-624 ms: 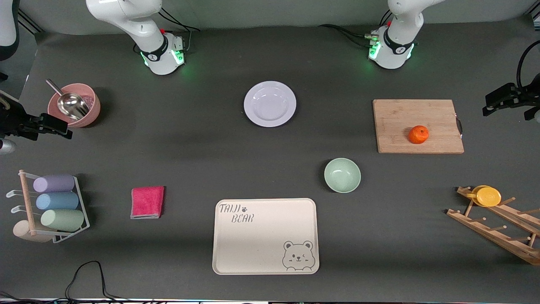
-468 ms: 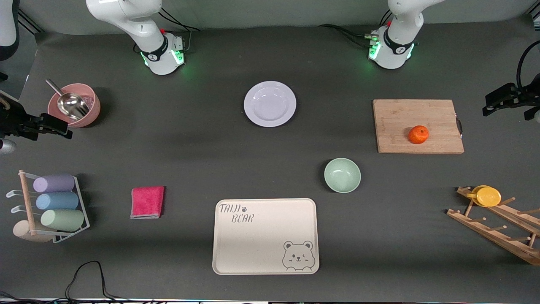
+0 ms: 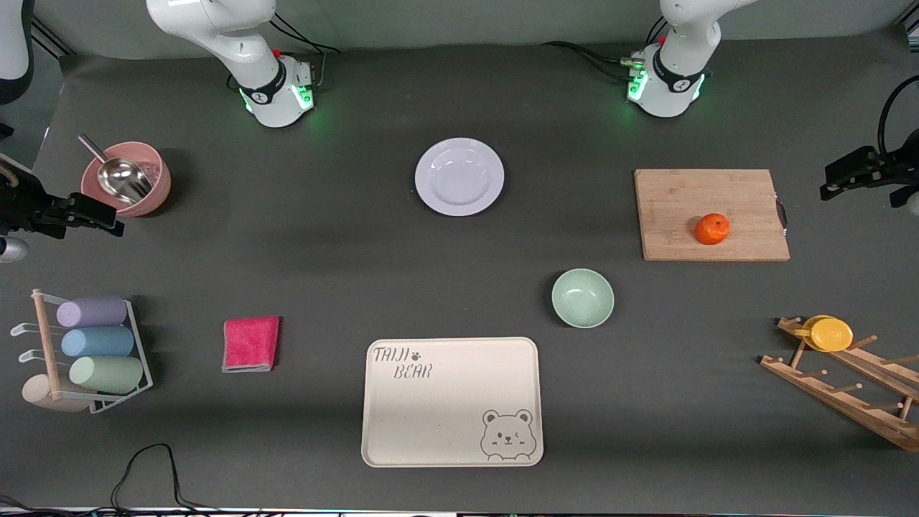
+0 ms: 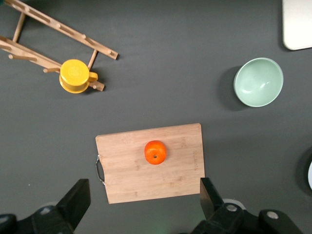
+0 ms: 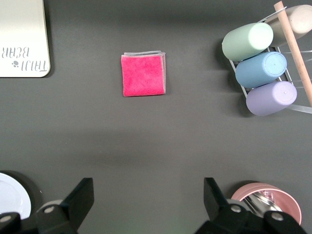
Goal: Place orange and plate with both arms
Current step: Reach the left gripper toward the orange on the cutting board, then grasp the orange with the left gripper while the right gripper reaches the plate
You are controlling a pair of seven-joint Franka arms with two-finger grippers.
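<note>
Approach step, nothing grasped. Left end effector (image 4: 141,204) spread above orange (image 4: 155,152); right end effector (image 5: 146,204) spread, must reach plate (image 3: 459,177), upper centre.

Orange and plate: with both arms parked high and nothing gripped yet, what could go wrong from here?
The orange sits loose on the cutting board; being round, it may roll if the left gripper, jaws open above it, comes down off-centre. The plate lies flat on the table, so the right gripper, also open, may struggle to catch its low rim. The green bowl stands between board and bear tray, a possible obstacle.
</note>
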